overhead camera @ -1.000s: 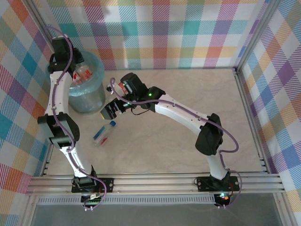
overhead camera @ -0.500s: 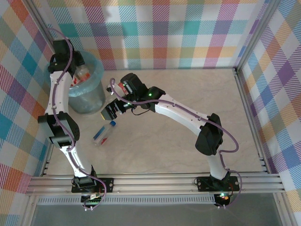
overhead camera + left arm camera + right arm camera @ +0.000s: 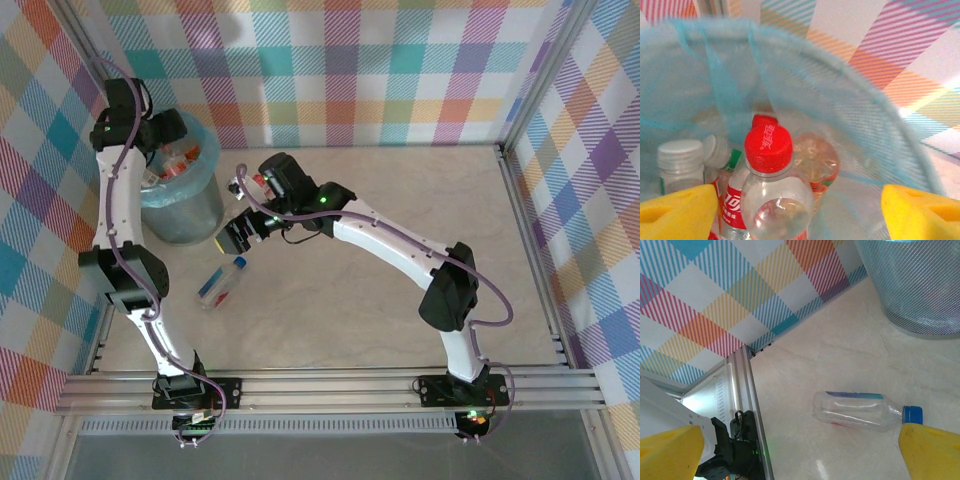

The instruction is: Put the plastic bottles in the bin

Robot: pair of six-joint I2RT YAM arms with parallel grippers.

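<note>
The bin (image 3: pixel 187 212), grey with a light-blue bag, stands at the far left of the table. My left gripper (image 3: pixel 163 150) hangs over its mouth, open, holding nothing. In the left wrist view the gripper (image 3: pixel 800 215) looks down into the bin (image 3: pixel 860 100), where a clear red-capped bottle (image 3: pixel 769 150) lies loose on several other plastic bottles, among them a white-capped one (image 3: pixel 680 155). A clear bottle with a blue cap (image 3: pixel 222 282) lies on the table. My right gripper (image 3: pixel 238 236) hovers open well above it. The right wrist view shows this bottle (image 3: pixel 857 411) lying between the yellow fingertips (image 3: pixel 932 450).
An aluminium frame rail (image 3: pixel 742 405) runs along the table's left edge near the lying bottle. The bin's mesh wall (image 3: pixel 920 285) stands close behind the right gripper. Checked walls enclose the table on three sides.
My left gripper has opened and let go of the red-capped bottle over the bin, and the left arm has shifted slightly. The right arm has not moved.
</note>
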